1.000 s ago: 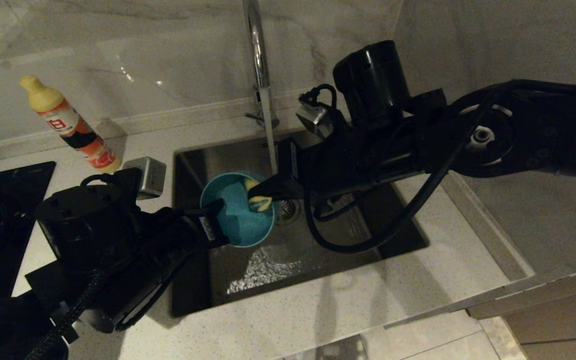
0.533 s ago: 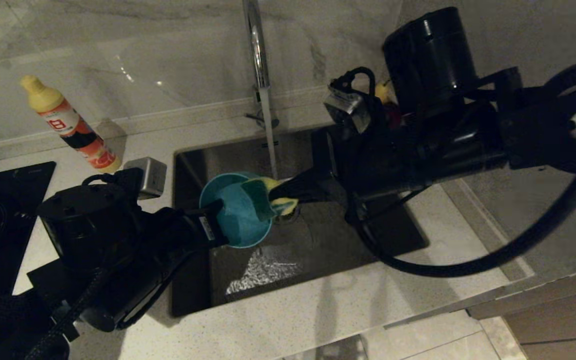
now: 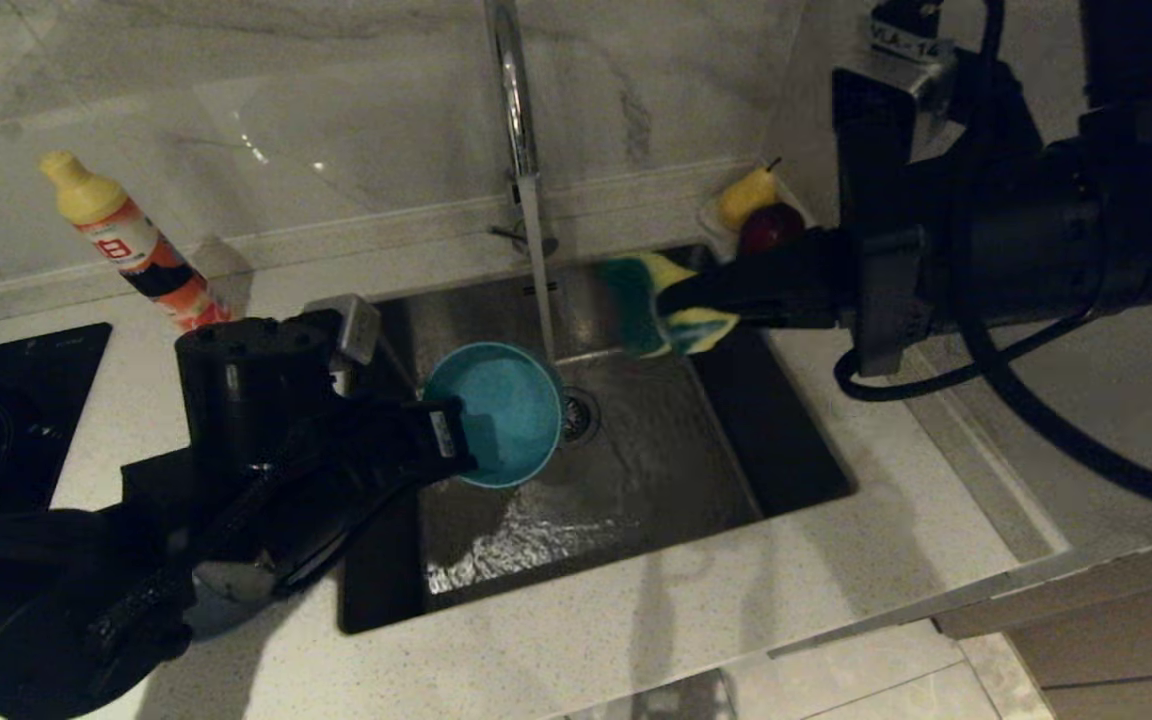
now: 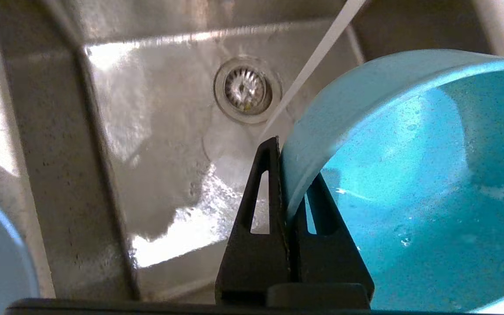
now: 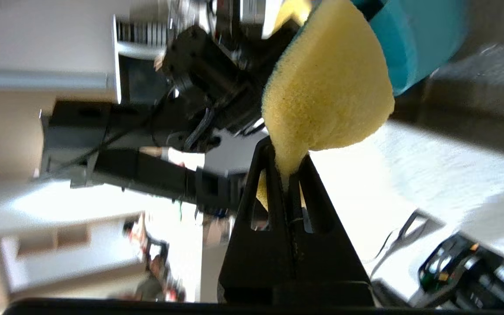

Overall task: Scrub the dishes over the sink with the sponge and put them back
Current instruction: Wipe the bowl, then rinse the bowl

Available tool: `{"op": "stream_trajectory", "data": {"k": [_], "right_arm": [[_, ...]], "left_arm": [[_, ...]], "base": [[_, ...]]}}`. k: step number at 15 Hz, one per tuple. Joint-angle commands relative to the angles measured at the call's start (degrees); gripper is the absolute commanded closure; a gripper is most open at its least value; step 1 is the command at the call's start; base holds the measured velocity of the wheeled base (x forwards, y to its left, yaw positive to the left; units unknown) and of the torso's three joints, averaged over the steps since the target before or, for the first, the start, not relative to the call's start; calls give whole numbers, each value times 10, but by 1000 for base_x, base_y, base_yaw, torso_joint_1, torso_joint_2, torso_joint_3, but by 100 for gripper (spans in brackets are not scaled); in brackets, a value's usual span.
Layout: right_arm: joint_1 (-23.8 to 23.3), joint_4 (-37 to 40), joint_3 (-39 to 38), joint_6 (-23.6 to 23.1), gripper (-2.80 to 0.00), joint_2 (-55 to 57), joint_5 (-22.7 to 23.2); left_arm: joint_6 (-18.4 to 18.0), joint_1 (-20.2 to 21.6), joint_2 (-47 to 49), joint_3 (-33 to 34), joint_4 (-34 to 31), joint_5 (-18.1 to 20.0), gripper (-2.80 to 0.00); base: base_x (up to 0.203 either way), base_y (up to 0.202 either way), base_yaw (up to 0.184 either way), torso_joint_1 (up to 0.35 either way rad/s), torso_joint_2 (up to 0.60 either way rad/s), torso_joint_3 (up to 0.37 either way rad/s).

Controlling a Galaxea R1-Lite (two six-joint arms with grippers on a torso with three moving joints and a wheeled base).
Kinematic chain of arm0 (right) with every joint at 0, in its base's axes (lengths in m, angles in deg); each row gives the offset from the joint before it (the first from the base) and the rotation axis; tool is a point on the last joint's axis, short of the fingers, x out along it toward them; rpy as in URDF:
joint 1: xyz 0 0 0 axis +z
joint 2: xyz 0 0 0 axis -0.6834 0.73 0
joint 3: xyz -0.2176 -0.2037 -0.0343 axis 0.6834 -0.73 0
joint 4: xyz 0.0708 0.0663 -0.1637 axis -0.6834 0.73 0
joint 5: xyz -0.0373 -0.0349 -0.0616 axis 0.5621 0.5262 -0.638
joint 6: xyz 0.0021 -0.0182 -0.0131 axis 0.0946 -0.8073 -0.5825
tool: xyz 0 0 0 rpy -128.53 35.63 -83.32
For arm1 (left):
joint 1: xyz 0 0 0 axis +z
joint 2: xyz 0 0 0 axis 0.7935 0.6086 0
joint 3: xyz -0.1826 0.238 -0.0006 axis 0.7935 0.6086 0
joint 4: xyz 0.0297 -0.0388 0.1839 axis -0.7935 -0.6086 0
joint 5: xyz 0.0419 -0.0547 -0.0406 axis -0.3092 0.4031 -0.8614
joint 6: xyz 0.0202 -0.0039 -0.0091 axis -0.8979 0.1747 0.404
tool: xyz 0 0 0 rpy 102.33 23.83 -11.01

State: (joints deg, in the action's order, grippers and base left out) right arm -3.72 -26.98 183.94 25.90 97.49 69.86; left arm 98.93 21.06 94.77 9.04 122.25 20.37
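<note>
Lifting away from the teal-blue bowl point(image 3: 496, 412), the right gripper point(image 3: 671, 300) is now carrying the pinched sponge point(image 3: 658, 303) above the stainless steel sink point(image 3: 676, 450) near the back rim. Left gripper point(image 3: 456, 440) is clamping the bowl's rim beside the tap stream point(image 3: 539, 280).

White tag on top of the right arm's camera block point(image 3: 911, 45) reads roughly "VLA-14", partly cut off. Soap bottle point(image 3: 136, 245) at the back of the table, left of the sink, has a white label band with red characters, maybe "18" or similar, too small to be sure. White sticker on the left gripper point(image 3: 456, 440) has print, unreadable. No other text legible.
</note>
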Motion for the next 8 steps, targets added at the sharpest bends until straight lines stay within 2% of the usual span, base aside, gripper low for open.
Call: {"op": "stream_trajectory", "data": {"k": [1,5,8], "right_arm": [[-37,0,-17,0,0,-25,4],[-87,-51,-81,-4,0,-31,16],[-116,-68,-105,-6,0,-35,43]], "left_arm": [[5,1,21,-56,-61,-1,0],[60,14,79,-172,-196,2,0],[114,22,140,-246,-274,4,0]], "base": [[0,0,0,0,0,0],[0,0,0,0,0,0],[0,0,0,0,0,0]]}}
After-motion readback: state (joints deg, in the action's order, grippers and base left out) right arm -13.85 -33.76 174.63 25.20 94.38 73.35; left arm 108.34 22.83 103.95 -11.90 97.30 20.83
